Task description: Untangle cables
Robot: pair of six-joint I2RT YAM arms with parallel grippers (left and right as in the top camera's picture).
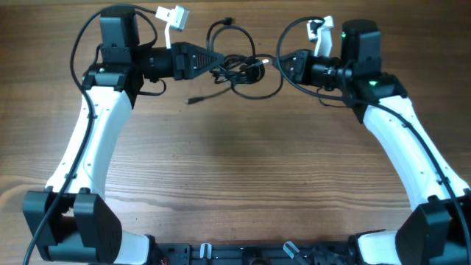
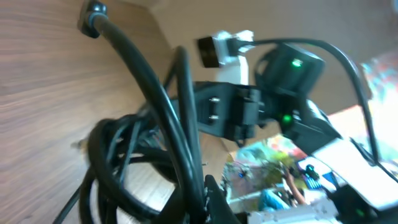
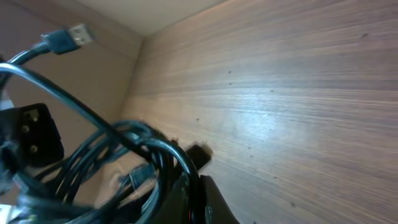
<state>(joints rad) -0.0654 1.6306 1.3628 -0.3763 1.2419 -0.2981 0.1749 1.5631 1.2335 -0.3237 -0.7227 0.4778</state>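
The cables (image 1: 239, 68) are a tangled bundle of thin black cords held up above the far middle of the wooden table. One loop reaches toward the far edge, and a loose plug end (image 1: 193, 99) points toward the near left. My left gripper (image 1: 218, 63) is shut on a cord at the bundle's left side; in the left wrist view its fingers (image 2: 202, 199) pinch a cord of the bundle (image 2: 124, 155). My right gripper (image 1: 282, 65) is shut on a cord at the right side; its fingers (image 3: 189, 199) clamp a loop (image 3: 137, 149). A USB plug (image 3: 68, 34) sticks up.
Both arms (image 1: 96, 140) (image 1: 412, 140) reach in from the near corners. The table's far edge lies just behind the bundle. Colourful clutter (image 2: 273, 174) shows beyond the table in the left wrist view. Bare wood (image 1: 243, 169) fills the middle and front.
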